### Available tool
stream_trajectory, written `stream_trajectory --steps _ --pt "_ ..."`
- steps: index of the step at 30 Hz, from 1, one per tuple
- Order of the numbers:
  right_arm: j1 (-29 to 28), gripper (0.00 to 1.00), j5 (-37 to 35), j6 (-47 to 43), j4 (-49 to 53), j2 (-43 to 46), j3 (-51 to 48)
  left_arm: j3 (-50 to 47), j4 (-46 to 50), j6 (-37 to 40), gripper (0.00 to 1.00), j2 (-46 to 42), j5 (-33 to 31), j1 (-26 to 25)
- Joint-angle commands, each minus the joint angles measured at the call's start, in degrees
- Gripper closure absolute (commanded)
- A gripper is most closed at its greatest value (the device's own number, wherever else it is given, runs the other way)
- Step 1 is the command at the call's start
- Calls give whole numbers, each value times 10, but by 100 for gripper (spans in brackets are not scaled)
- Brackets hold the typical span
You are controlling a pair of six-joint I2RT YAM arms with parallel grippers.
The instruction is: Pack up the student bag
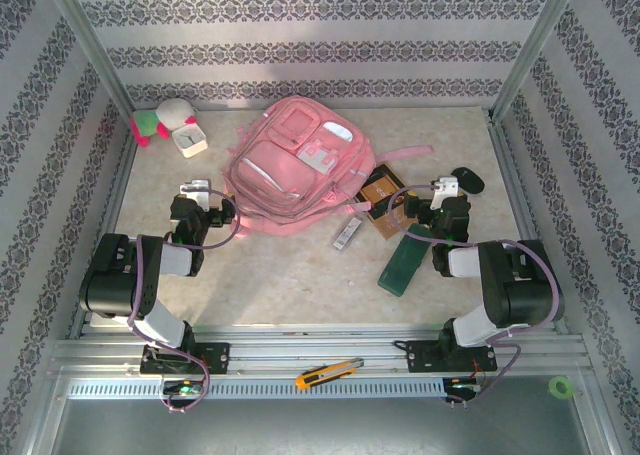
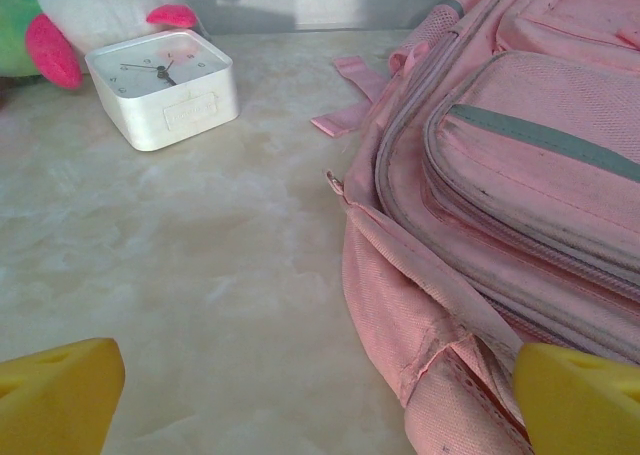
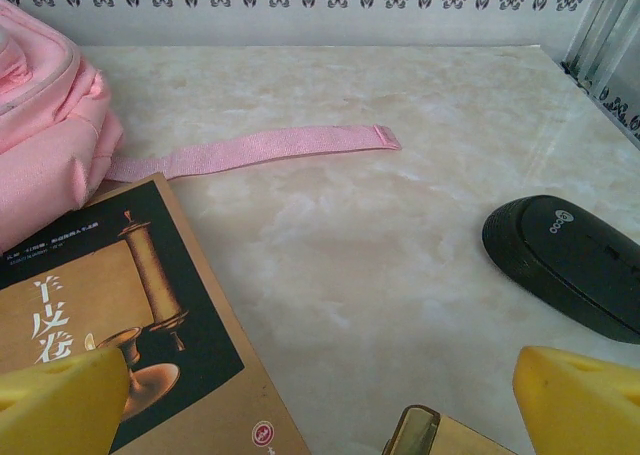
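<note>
Evidently the packing is barely begun. The student bag point(image 1: 290, 160) is laid flat mid-table toward the back wall, its pockets seemingly zipped, while the book point(image 3: 120, 315), black mouse point(image 3: 570, 255) and dark green case point(image 1: 405, 260) are seen loose to its right. The left gripper point(image 2: 318, 400) is held low just beside the bag's left edge, yellow pads spread wide, nothing between them. The right gripper point(image 3: 320, 400) is likewise parted and empty, poised by the book's corner. An opening is judged to be needed first — a zip pull must be found and drawn before anything is put inside.
</note>
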State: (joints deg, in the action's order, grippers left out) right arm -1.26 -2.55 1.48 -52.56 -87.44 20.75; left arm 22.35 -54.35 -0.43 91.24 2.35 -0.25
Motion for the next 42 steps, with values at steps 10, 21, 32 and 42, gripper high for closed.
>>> stream_trajectory --steps 10,21,32,42 --pt "0 2 15 -4 -5 11 9 1 17 16 12 -17 22 6" --pt "-31 2 133 353 664 180 262 340 645 -68 26 -124 32 4" --pt "-271 2 49 528 626 170 251 591 877 -85 33 111 88 4" --pt "-386 3 5 621 541 29 293 676 883 -147 53 258 107 3"
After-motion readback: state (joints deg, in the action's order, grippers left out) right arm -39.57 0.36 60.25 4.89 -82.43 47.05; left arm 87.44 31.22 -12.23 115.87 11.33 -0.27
